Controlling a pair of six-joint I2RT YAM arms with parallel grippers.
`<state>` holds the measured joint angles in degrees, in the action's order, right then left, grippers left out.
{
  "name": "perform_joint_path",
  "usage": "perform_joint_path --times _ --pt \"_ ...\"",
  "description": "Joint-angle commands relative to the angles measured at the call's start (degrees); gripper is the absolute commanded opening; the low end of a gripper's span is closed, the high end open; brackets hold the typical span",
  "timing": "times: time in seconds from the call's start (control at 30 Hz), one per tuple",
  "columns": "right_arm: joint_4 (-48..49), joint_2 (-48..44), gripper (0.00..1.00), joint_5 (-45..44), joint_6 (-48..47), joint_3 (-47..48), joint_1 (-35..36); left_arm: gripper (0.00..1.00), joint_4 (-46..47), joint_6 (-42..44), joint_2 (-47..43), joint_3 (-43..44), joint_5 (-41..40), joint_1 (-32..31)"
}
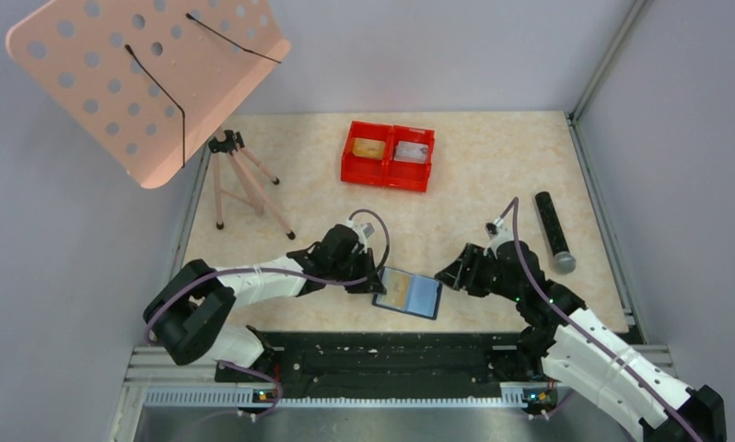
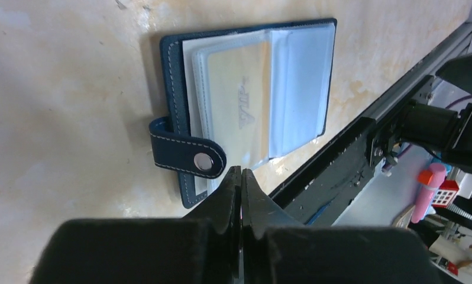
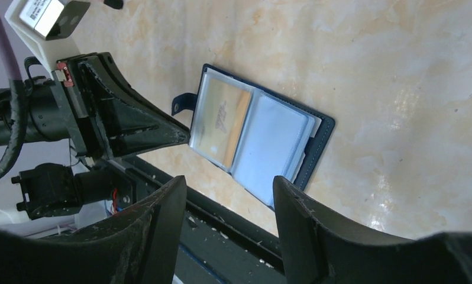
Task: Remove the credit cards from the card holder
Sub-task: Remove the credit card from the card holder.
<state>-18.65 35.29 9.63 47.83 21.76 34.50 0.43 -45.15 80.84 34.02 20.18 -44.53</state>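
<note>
Plain grey walls [image 1: 456,46] enclose a beige marbled table [image 1: 493,198], a pink perforated music stand [image 1: 115,83] at its left.

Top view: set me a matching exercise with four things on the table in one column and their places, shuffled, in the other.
Things:
1. card holder
2. red tray
3. black cylinder
4. small tripod

Places:
A. far middle of the table
B. right side, lying down
C. near edge, lying open
D. far left, standing upright

Pairs: 1-C, 2-A, 3-B, 4-D
</note>
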Motion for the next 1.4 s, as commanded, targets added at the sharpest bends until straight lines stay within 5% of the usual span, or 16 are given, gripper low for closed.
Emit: perform_joint_path --times 0.0,0.27,0.43,0.63,0.93,1.23,1.37 --pt "1.92 1.28 0.56 -0.11 1.36 1.44 1.64 0.00 6.07 -2.55 -3.47 -1.92 2.34 -0.63" --pt "4.07 7.76 0.57 -8.79 4.28 3.26 10.85 0.02 7.36 -4.18 -8.43 -3.90 0.28 -1.17" --pt "6.37 10.89 0.57 -9.36 4.46 4.32 13.42 0.37 -5.31 1.15 -11.65 -1.49 -10.93 -1.17" --pt "6.74 10.40 0.57 -9.36 4.31 4.61 13.62 0.48 -9.47 5.27 -10.77 0.13 -18.37 -1.17" --pt "7.14 10.14 0.57 -10.70 4.10 4.65 13.63 0.47 -6.79 8.53 0.32 4.13 -15.55 -1.30" --pt "9.21 11.01 0.57 -10.37 4.67 3.57 13.67 0.19 1.99 6.65 1.70 1.04 -8.21 -1.31" --pt "10.37 12.21 0.57 -9.98 4.88 3.47 14.03 0.29 1.30 6.34 2.78 1.00 -10.66 -1.34"
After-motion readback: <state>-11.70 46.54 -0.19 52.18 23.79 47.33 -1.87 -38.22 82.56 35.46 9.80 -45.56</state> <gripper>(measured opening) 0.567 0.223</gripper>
